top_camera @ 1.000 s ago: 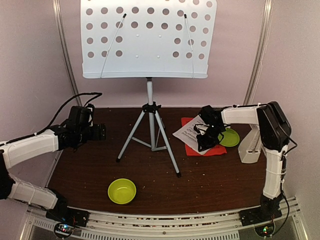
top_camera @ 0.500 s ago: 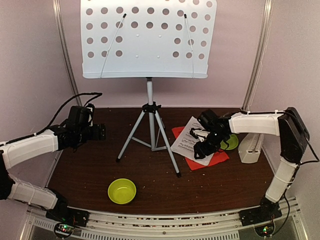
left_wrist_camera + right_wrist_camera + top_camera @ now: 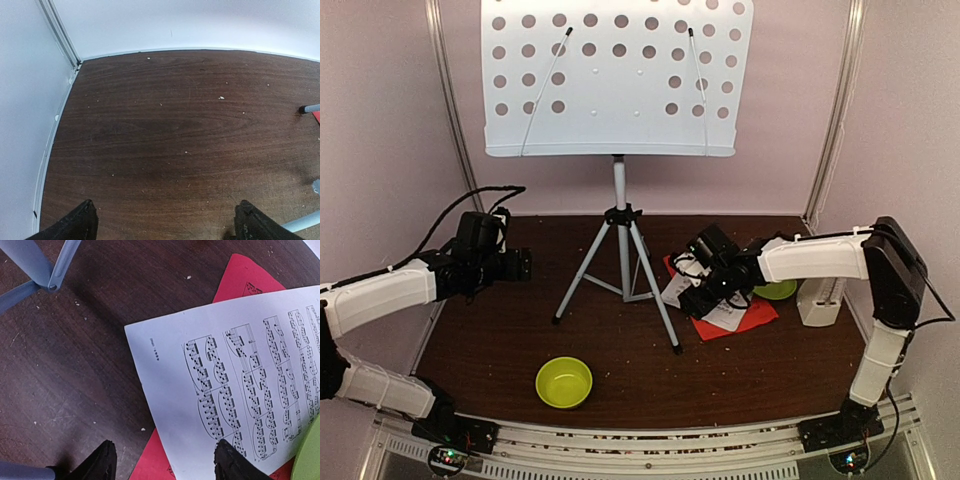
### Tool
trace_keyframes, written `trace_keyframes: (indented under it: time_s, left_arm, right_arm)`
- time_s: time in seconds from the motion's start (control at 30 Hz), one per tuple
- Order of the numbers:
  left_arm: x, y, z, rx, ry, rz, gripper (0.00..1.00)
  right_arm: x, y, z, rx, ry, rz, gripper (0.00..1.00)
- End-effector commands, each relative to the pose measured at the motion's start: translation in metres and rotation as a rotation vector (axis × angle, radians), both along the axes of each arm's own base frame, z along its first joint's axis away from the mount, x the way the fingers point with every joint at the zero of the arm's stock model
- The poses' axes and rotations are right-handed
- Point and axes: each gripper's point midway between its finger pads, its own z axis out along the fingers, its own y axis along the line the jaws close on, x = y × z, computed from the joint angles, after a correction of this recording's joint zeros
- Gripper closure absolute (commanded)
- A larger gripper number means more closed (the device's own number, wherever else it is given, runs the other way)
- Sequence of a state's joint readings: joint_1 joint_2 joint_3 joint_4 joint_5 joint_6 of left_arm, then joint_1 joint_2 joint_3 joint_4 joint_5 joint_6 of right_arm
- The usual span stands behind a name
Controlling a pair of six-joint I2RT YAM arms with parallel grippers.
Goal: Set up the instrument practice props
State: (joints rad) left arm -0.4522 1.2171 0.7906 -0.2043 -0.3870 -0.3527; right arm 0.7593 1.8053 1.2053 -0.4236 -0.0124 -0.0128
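Overhead and wrist views of the practice props. The music stand [image 3: 617, 80] has a pale sheet-metal desk, punched with rows of round holes and fitted with two thin wire page-holders. It is carried on a slim pole above splayed grey tubular tripod legs [image 3: 582, 283] at the middle of the dark wood-grain table [image 3: 480, 345]. The white sheet-music page [image 3: 240, 385] is smooth paper printed with black staves. It lies flat on a matte red page [image 3: 245, 275] to the right of the tripod, with one corner overhanging onto the bare wood. The cream metronome [image 3: 817, 298], a tapering pyramid, stands upright near the right wall, just beside a flat lime-green plate [image 3: 778, 291]. A round, glossy lime-green bowl [image 3: 564, 381] sits near the front edge. The right gripper [image 3: 165, 460] is released and grasps nothing; one black fingertip is over the white page, the other over the wood. The left gripper [image 3: 165, 222] is spread wide and empty above the speckled wood at the left.
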Motion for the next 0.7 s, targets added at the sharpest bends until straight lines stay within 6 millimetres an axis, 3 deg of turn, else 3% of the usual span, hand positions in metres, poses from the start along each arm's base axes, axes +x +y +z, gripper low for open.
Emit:
trace_keyframes:
  time_s: [0.0, 0.23, 0.37, 0.57, 0.67]
  left_arm:
    - [0.002, 0.001, 0.01, -0.006, -0.032, -0.006, 0.02]
    - [0.002, 0.001, 0.009, -0.002, -0.031, -0.006, 0.02]
    - [0.001, 0.003, 0.009, 0.004, -0.031, -0.003, 0.02]
    - [0.001, 0.002, 0.007, 0.011, -0.028, -0.008, 0.02]
    - [0.002, 0.002, 0.009, 0.015, -0.035, -0.011, 0.02]
  right_arm:
    - [0.015, 0.014, -0.004, 0.013, -0.055, 0.003, 0.32]
    - [0.016, 0.026, -0.044, -0.055, 0.113, -0.009, 0.34]
    - [0.02, 0.025, -0.054, -0.075, 0.162, -0.061, 0.34]
    - [0.026, 0.023, -0.058, -0.058, 0.273, -0.115, 0.46]
    - [0.018, 0.017, -0.077, -0.086, 0.399, -0.14, 0.52]
